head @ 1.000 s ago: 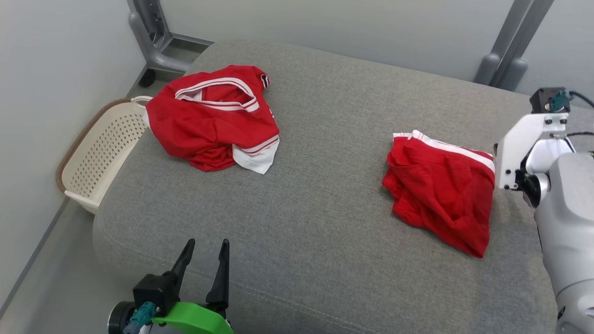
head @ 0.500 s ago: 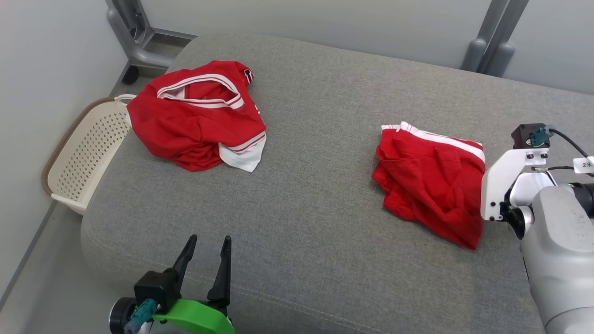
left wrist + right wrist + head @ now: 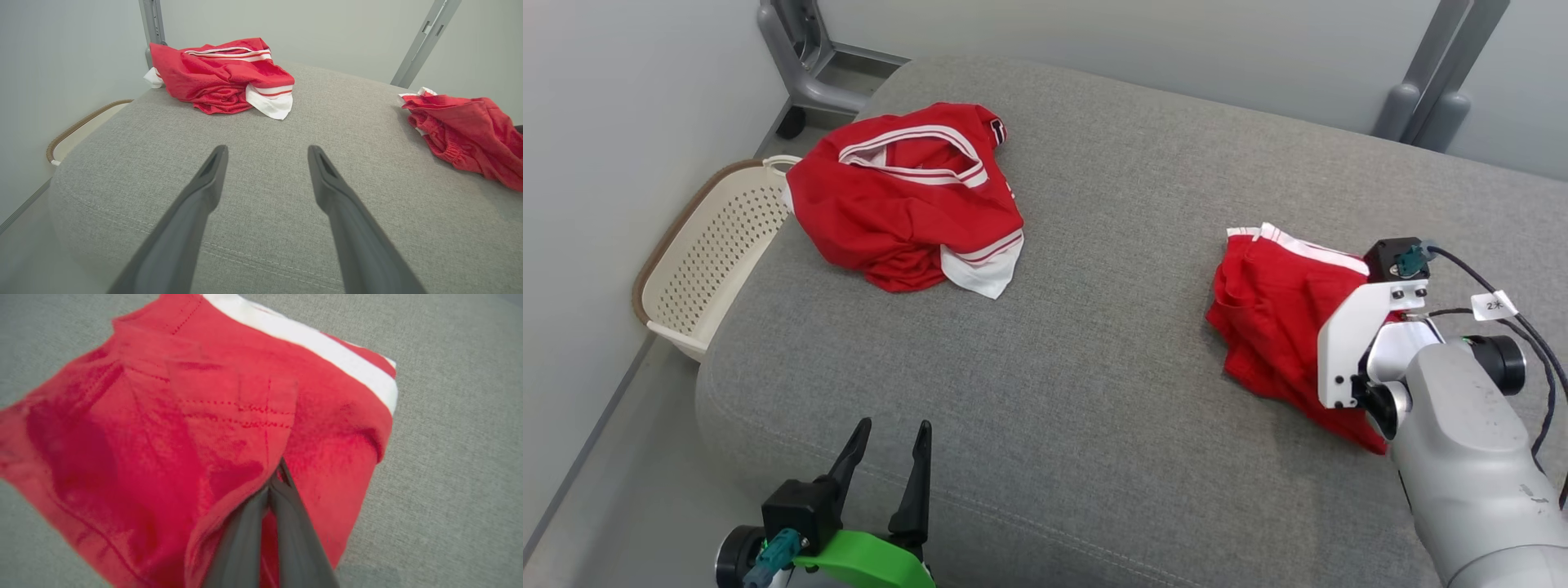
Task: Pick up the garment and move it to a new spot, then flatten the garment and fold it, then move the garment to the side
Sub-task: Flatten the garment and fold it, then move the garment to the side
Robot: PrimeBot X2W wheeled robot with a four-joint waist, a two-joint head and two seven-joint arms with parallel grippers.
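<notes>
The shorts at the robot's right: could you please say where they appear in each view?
Head view: shorts at right, partly behind the right arm.
Left wrist view: shorts at the right edge.
Right wrist view: shorts across the centre, pinched in the right claw.
Shared landmark: the grey cushion.

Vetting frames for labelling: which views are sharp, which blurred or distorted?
Head view: sharp, evenly lit. Left wrist view: sharp, wide lens bows the grey cushion. Right wrist view: red garment blurred, worst at left.
</notes>
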